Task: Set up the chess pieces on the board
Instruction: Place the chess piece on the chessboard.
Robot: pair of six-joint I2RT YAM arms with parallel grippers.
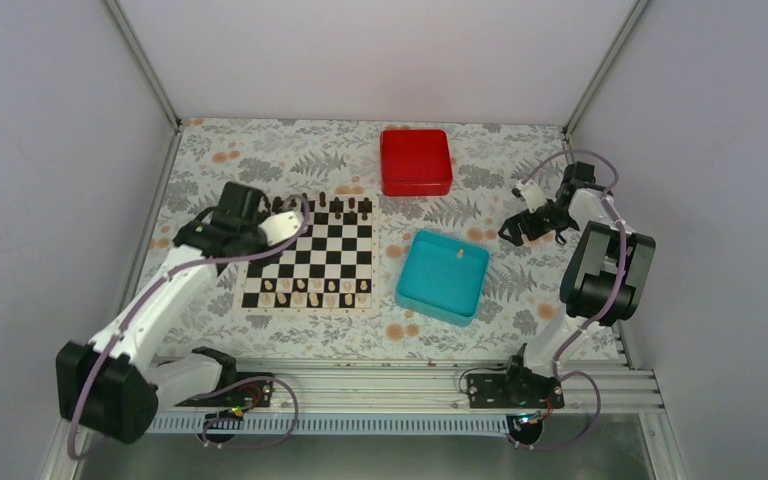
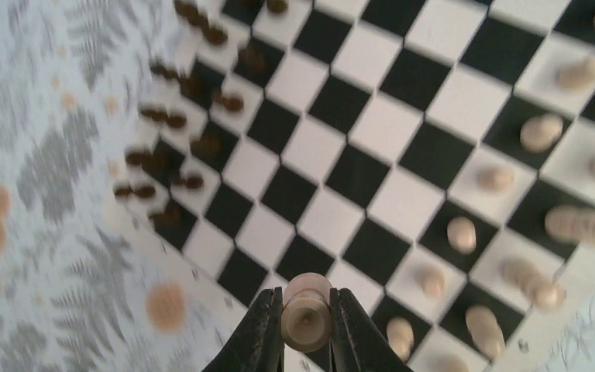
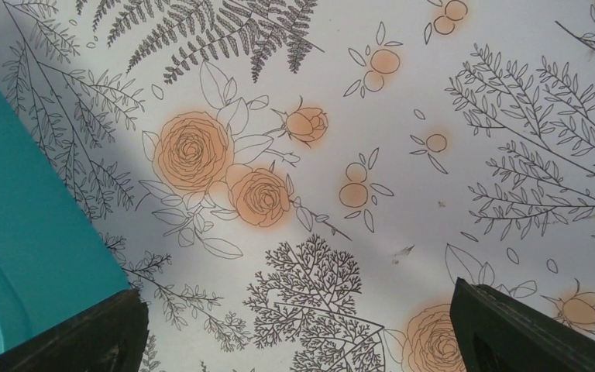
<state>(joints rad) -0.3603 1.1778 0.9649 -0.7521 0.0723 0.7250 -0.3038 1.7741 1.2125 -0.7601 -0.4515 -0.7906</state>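
I've got the left gripper pinched tight on one pale chess piece, hanging over the left edge of the board. The other pale chess pieces sit on the board's two near rows, with the dark chessmen along its far edge. My right gripper is spread wide with nothing in it, well off to the board's right, past the teal tray. One more pale piece is in that tray. The red box is beyond the board's far right corner.

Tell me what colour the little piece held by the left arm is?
The chess piece is pale cream, seen best in the left wrist view.
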